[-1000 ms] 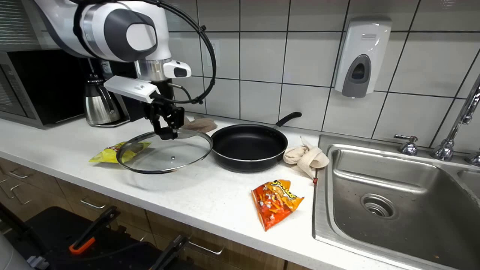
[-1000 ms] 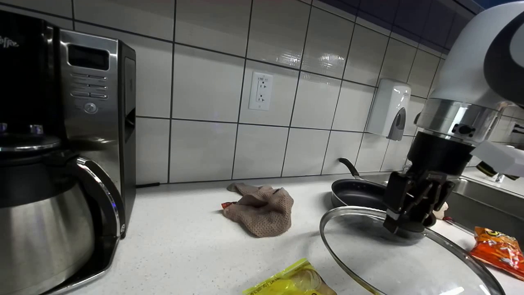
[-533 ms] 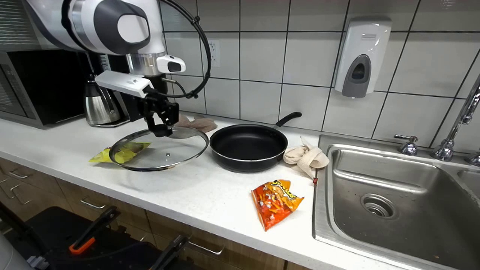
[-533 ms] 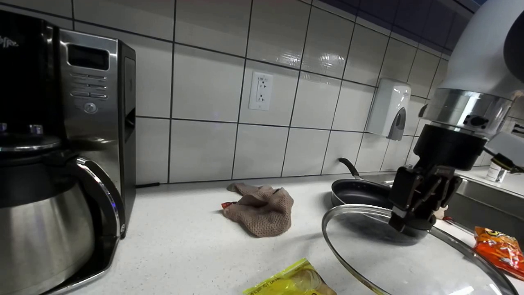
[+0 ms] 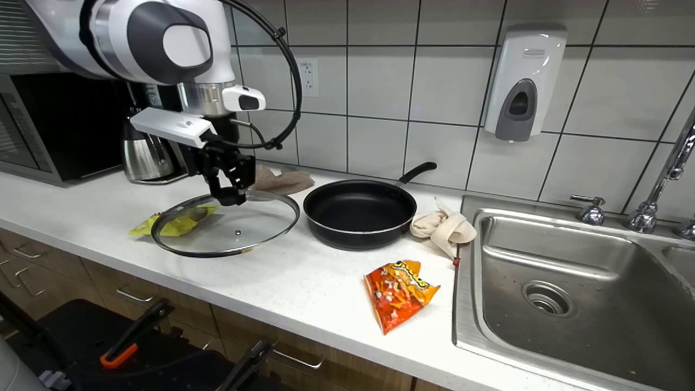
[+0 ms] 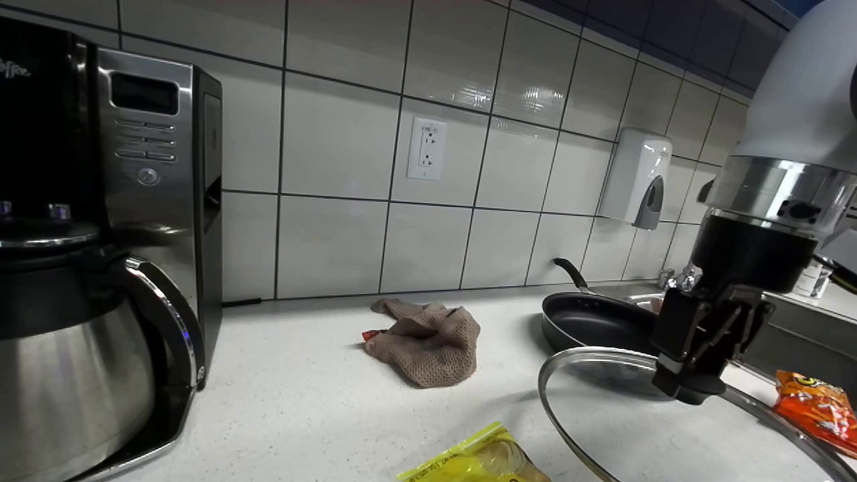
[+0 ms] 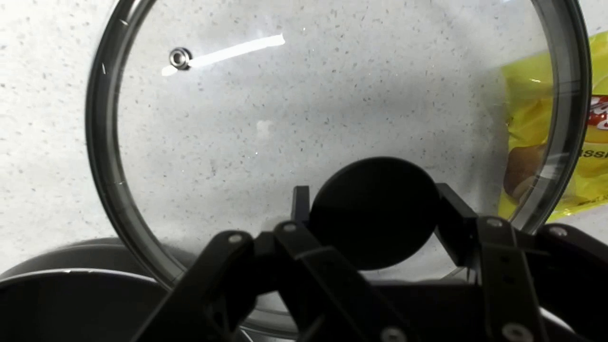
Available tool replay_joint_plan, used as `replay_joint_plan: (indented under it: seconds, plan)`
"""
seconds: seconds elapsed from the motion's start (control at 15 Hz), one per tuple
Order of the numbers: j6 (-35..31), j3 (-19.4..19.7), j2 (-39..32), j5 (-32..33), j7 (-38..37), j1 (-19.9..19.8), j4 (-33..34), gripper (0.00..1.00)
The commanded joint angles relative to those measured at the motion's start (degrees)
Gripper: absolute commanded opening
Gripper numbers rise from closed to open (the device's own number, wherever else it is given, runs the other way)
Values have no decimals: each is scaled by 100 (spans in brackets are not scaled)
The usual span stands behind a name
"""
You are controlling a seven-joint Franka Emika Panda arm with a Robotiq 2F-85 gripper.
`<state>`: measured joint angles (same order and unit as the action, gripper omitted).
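My gripper [image 7: 375,209] is shut on the round black knob [image 7: 380,190] of a clear glass lid, one finger pressed to each side. The lid [image 5: 255,228] has a metal rim and a small vent, and hangs nearly level left of the black frying pan [image 5: 361,206] in an exterior view. Part of a yellow snack bag [image 5: 187,222] shows through the glass at its left edge; in the wrist view the bag [image 7: 529,109] lies under the rim. How far the lid is above the counter is hard to tell.
Behind the lid lies a brown cloth [image 6: 428,345]. A coffee maker [image 6: 150,167] stands by the wall. Right of the pan are a beige cloth [image 5: 445,228], an orange chip bag [image 5: 402,293] and the steel sink [image 5: 554,260]. The pan's handle [image 5: 418,172] points to the wall.
Gripper and lid have shifted left in an exterior view, away from the pan and further over the yellow bag. They rose slightly, then came down. The grip on the knob stays the same.
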<state>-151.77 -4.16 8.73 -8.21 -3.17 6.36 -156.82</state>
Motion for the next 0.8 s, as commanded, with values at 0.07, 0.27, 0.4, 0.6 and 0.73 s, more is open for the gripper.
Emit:
replay_joint_plan:
  seconds: [0.07,0.27,0.4,0.6,0.73]
  plan:
    - [-112,-94,156,151,-453,-76,-143,39]
    - [-141,-90,90,257,-643,-118,-192,39]
    - [-165,-92,1,358,-791,-147,-212,39]
    - [-183,-84,-147,562,-1089,-219,-196,39]
    - [-231,-83,-222,773,-1304,-266,-202,39]
